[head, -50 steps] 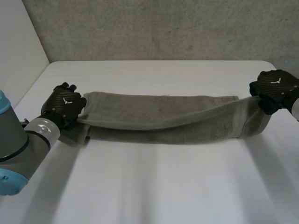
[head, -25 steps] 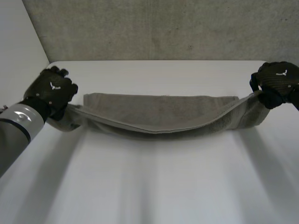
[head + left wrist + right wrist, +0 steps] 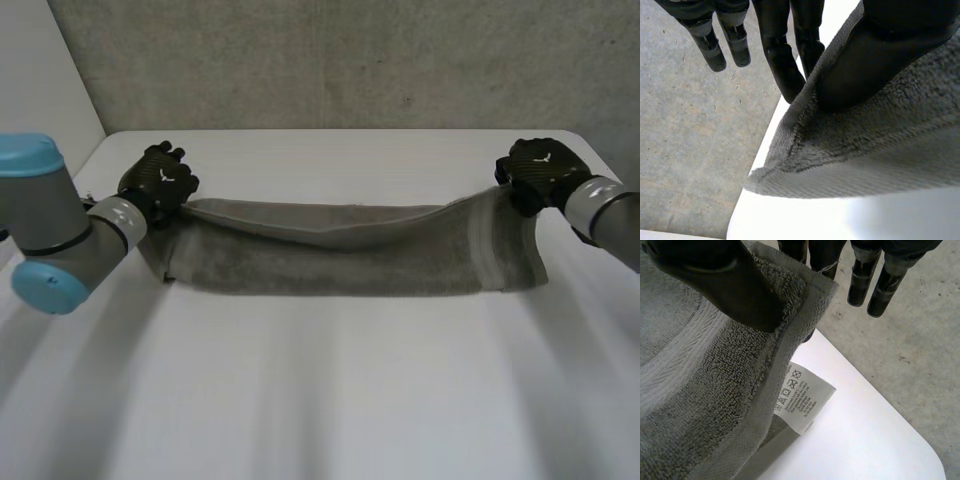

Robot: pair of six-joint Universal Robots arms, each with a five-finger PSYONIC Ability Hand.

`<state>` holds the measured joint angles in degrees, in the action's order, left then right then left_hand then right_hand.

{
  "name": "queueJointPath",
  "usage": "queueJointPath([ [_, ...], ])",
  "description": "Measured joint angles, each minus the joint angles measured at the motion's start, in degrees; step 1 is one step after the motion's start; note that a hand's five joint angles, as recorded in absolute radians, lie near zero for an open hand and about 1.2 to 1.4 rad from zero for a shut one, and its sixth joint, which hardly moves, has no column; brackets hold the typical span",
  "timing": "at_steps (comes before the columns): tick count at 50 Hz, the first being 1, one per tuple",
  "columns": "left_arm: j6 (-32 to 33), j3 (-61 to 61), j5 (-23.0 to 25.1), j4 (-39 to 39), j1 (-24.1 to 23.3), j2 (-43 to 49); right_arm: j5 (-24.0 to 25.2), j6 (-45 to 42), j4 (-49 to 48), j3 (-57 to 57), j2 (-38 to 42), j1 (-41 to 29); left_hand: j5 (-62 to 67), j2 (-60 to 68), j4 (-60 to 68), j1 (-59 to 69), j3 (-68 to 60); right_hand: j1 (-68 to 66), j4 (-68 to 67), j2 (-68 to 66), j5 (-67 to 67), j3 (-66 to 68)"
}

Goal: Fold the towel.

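- Towel (image 3: pixel 340 250): grey, stretched lengthwise across the far half of the white counter (image 3: pixel 330 400), upper layer lifted at its 2 ends.
- Left hand (image 3: pixel 160 185): thumb and fingers pinch 1 end corner.
- Right hand (image 3: pixel 535 172): pinches the opposite corner; care label (image 3: pixel 802 397) hangs near its thumb.

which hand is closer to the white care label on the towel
Right. The right hand pinches the towel corner beside the care label; the left hand pinches the opposite end.
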<state>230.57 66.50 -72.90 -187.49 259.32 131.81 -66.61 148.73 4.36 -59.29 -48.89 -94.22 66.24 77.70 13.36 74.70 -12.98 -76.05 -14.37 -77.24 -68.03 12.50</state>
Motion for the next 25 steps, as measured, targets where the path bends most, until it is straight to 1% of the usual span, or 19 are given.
queueJointPath([
  [2,-0.8,-2.6,0.0,-2.2,-0.2,3.1,-1.9,0.0,-1.2,3.8,4.1,-0.9,0.0,0.0,0.0,0.0,0.0,0.0,0.0,0.0,0.0,0.0],
  [6,-2.0,-4.5,0.1,-5.9,-0.4,5.8,-3.4,0.0,-2.0,7.9,8.3,-1.8,0.0,0.0,0.0,0.0,0.0,0.0,0.0,0.0,0.0,0.0],
  [8,-2.6,-5.3,0.2,-9.0,-0.5,7.2,-4.0,0.0,-2.2,10.1,10.6,-2.3,0.0,0.0,0.0,0.0,0.0,0.0,0.0,0.0,0.0,0.0],
  [15,-3.2,-5.8,0.2,-17.2,-0.6,10.2,-5.1,-0.2,-2.2,15.1,15.5,-3.1,0.0,0.0,0.0,0.0,0.0,0.0,0.0,0.0,0.0,0.0],
  [22,-3.0,-5.5,0.3,-20.3,-0.8,12.3,-5.6,-0.6,-3.1,17.5,18.5,-3.6,0.0,0.0,0.0,0.0,0.0,0.0,0.0,0.0,0.0,0.0],
  [24,-2.9,-5.4,0.2,-20.4,-1.0,12.7,-5.9,-0.6,-3.6,17.6,18.8,-3.6,-5.1,-6.6,0.0,-4.4,0.0,2.5,0.0,2.6,2.8,0.0],
  [25,-2.8,-5.4,0.2,-20.4,-1.0,12.9,-6.1,-0.7,-3.9,17.6,19.0,-3.7,-11.9,-13.3,0.0,-10.3,0.0,9.1,0.0,9.4,8.9,0.0],
])
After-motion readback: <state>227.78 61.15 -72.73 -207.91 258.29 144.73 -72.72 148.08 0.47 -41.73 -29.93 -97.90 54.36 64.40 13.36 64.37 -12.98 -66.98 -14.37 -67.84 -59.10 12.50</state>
